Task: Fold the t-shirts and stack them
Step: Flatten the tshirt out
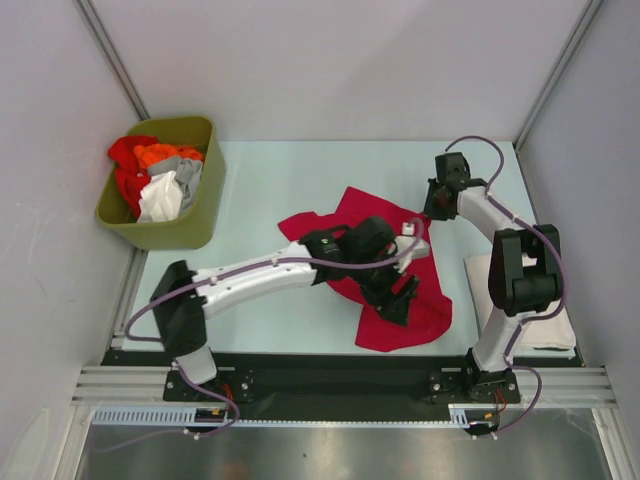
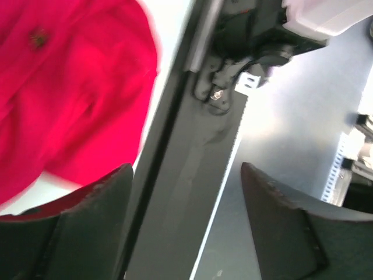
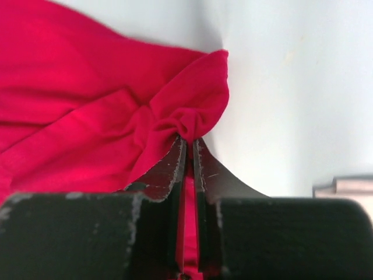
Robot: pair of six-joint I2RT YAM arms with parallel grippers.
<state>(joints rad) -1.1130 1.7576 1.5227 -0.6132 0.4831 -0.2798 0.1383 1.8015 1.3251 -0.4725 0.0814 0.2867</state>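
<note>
A crimson-red t-shirt (image 1: 425,318) lies crumpled in the middle of the table. My right gripper (image 1: 427,214) is shut on a bunched corner at its far right edge; in the right wrist view the cloth (image 3: 105,105) is pinched between the closed fingertips (image 3: 189,141). My left gripper (image 1: 401,297) hovers over the shirt's near part, open and empty. In the left wrist view its fingers (image 2: 99,192) stand wide apart, with the red shirt (image 2: 70,99) at the upper left. A folded off-white t-shirt (image 1: 556,327) lies at the right, beside the right arm.
An olive-green bin (image 1: 196,215) at the back left holds red, orange, grey and white shirts (image 1: 160,175). The black rail (image 1: 330,365) runs along the table's near edge. The enclosure walls stand close on both sides.
</note>
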